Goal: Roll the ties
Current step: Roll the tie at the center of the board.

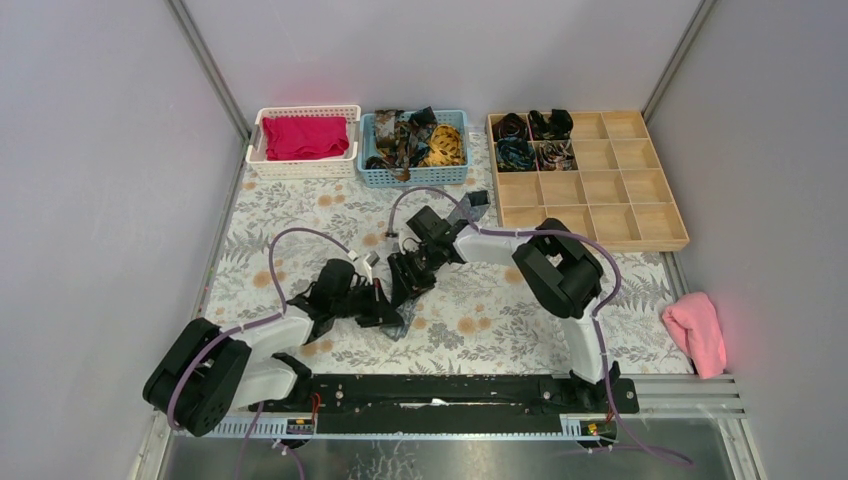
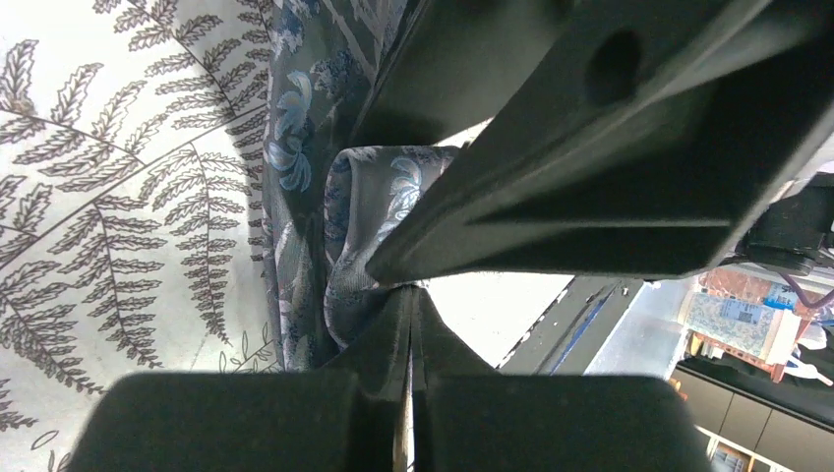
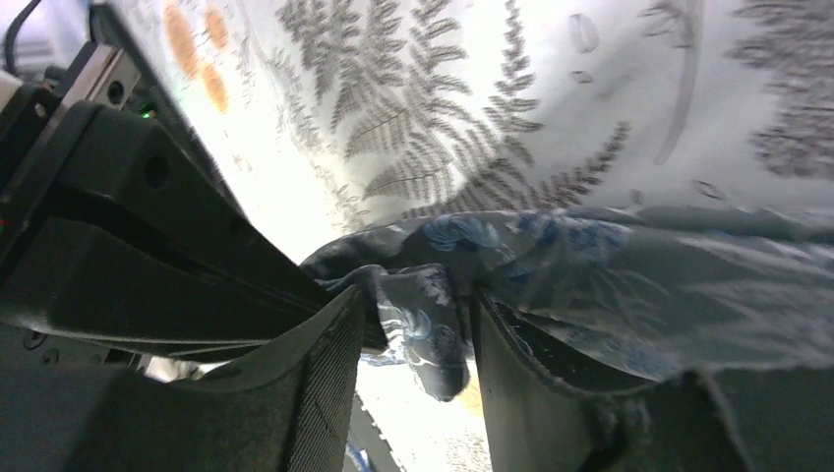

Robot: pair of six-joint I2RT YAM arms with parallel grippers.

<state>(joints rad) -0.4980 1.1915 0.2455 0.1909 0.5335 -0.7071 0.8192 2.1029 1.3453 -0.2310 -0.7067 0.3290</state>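
Note:
A dark grey tie with pale blue flowers [image 1: 404, 326] lies folded on the fern-print cloth between the two arms. My left gripper [image 2: 411, 291] is shut, its tips pinching a looped fold of this tie [image 2: 359, 231]. My right gripper [image 3: 420, 300] is open, with its fingers [image 3: 325, 374] on either side of a hanging end of the tie [image 3: 425, 329]; a gap shows beside the fabric. In the top view the left gripper [image 1: 387, 310] and the right gripper [image 1: 404, 284] nearly touch. One right finger [image 2: 590, 147] crosses above the left tips.
A blue basket [image 1: 374, 130] at the back holds several loose ties, a yellow-orange one among them. The wooden compartment tray [image 1: 640, 215] has rolled ties in its back-left cells. A white basket [image 1: 256, 140] holds magenta cloth. A pink cloth [image 1: 696, 330] lies at the right edge.

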